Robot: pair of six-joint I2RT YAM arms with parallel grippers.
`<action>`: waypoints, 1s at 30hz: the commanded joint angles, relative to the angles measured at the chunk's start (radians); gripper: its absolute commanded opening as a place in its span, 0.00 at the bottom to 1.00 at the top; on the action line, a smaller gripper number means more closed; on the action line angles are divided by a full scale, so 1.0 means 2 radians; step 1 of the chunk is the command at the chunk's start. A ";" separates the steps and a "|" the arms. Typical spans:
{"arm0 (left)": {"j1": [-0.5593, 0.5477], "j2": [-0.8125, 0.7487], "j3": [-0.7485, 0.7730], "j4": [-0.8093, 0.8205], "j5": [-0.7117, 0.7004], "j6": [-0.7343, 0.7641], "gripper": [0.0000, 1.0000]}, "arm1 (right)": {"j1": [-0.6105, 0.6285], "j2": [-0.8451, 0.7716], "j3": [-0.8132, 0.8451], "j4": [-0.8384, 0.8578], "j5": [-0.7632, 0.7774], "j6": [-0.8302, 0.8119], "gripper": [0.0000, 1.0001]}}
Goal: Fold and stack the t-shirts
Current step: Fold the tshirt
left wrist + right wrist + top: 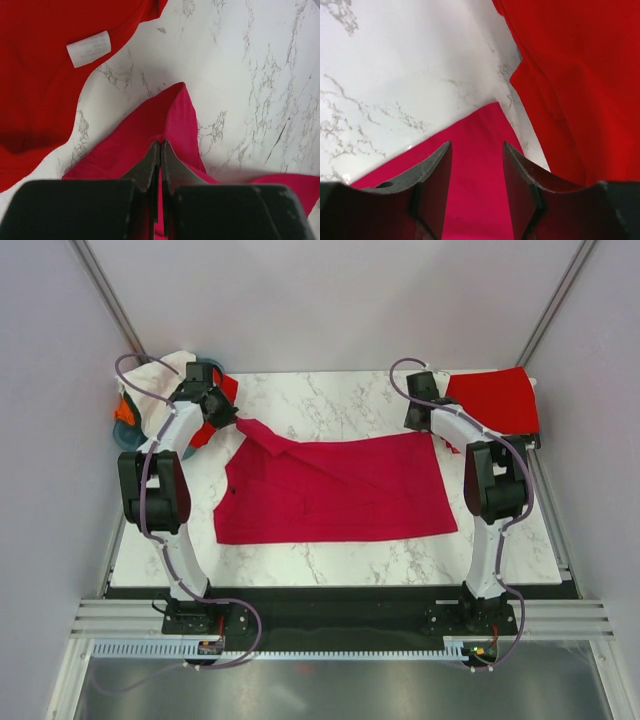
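A crimson-magenta t-shirt (330, 490) lies spread flat on the marble table (330, 560). My left gripper (232, 420) is shut on its raised back-left corner. In the left wrist view the fingertips (161, 145) pinch a peak of crimson cloth (170, 115). My right gripper (432, 432) is open over the shirt's back-right corner. In the right wrist view the jaws (476, 147) straddle that crimson corner (475, 170) without closing on it. A bright red shirt (495, 400) lies folded at the back right and also shows in the right wrist view (580, 75).
A pile of white (165, 370), orange (124, 412) and bright red (228, 390) shirts sits at the back left with a teal basket (205, 358). The left wrist view shows the red one (35, 85) with a white label (89, 48). Grey walls enclose the table.
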 commanded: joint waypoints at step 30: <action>-0.028 -0.033 0.000 0.017 -0.016 0.013 0.02 | -0.031 0.070 0.089 -0.019 0.001 -0.013 0.00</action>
